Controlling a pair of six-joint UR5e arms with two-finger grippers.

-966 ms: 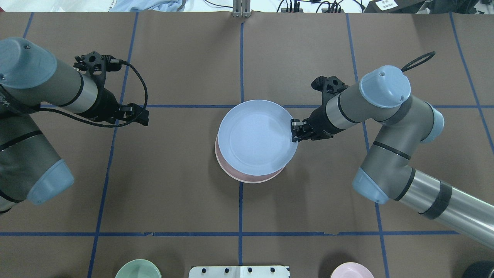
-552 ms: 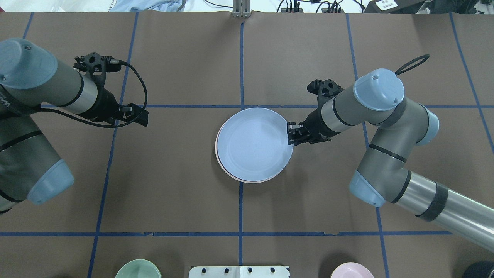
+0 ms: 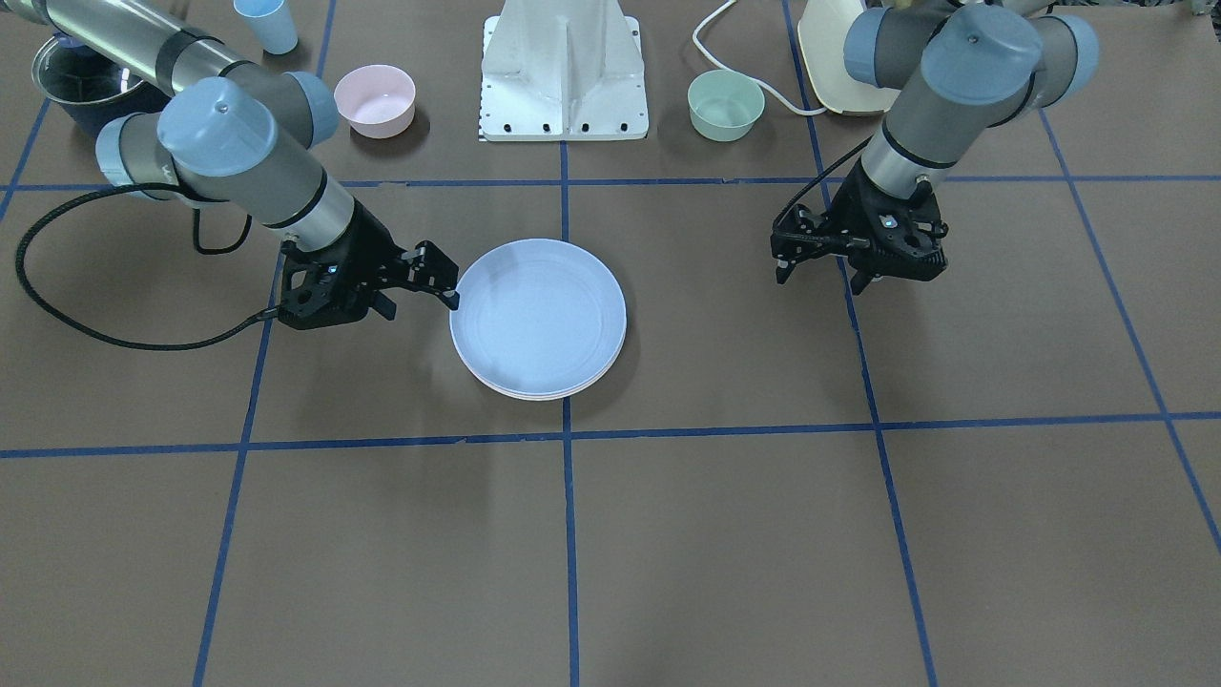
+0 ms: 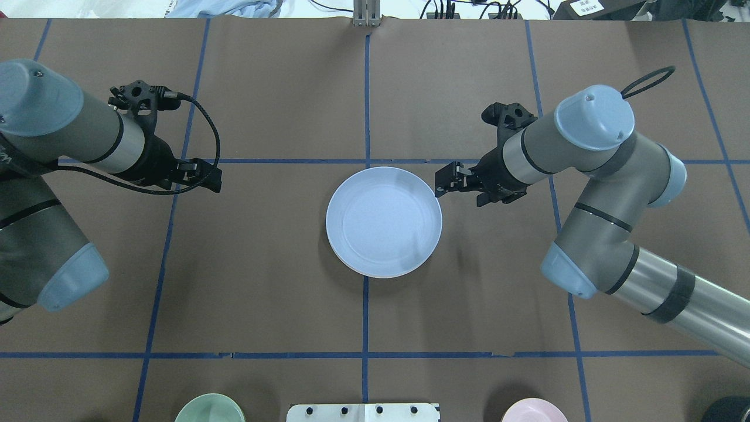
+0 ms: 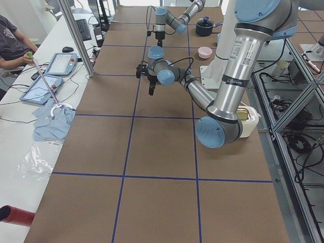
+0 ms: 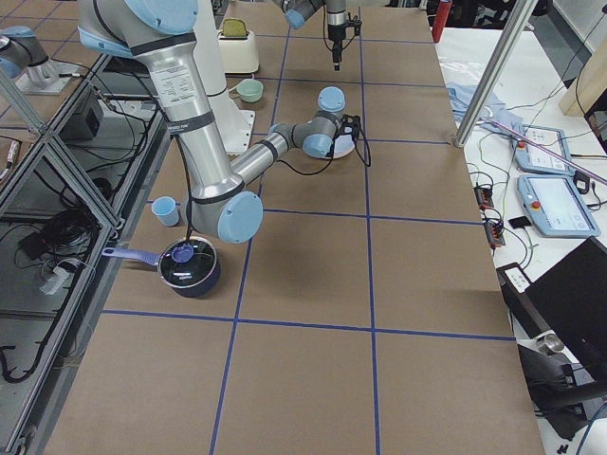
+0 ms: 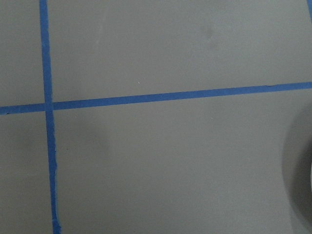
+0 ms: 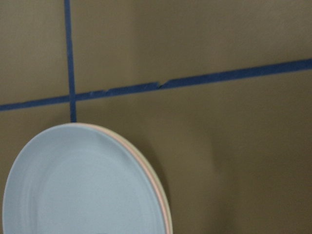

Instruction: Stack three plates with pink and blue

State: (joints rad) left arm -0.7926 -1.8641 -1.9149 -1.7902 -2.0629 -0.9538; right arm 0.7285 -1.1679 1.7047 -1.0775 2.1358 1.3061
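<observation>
1. Overhead exterior view: the three plates (image 4: 384,221) lie stacked at the middle of the desk (image 4: 252,305), blue uppermost. The right wrist view shows pink and cream edges beneath, closely aligned.
2. The right gripper (image 4: 443,183) hangs just beside the stack's rim, fingers spread and holding nothing. The left gripper (image 3: 818,277) stands well apart, fingers likewise spread and empty.
3. Handling, as judged: the plates look light, stiff and smooth, so they are liable to slide on one another. They are best pinched at the raised rim.
4. Surroundings: a pink bowl (image 3: 374,100), mint-green bowl (image 3: 725,105), blue cup (image 3: 272,29) and the robot base (image 3: 563,72) sit along the robot's side, well apart from the stack. Nothing appears to obstruct it.
</observation>
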